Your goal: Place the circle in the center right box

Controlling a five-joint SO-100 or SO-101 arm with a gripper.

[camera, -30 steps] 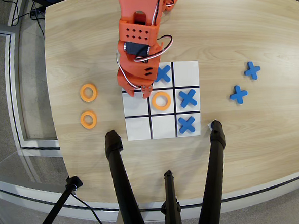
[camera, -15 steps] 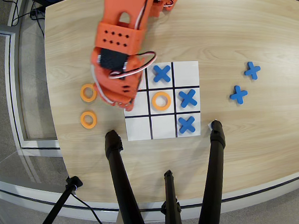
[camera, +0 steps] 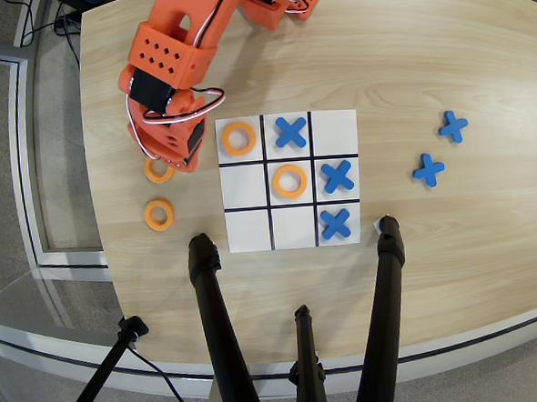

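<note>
The circle [camera: 159, 170] lies off the board [camera: 293, 236] near the bench's [camera: 424, 55] left edge, half hidden beneath the claw [camera: 169, 163], which has been swung there from the board's middle row within the last second; its opening cannot be told. The target box [camera: 244, 184], the middle row's left cell, remains empty, so a pick-up seems imminent. Four rings and five crosses are counted.
</note>
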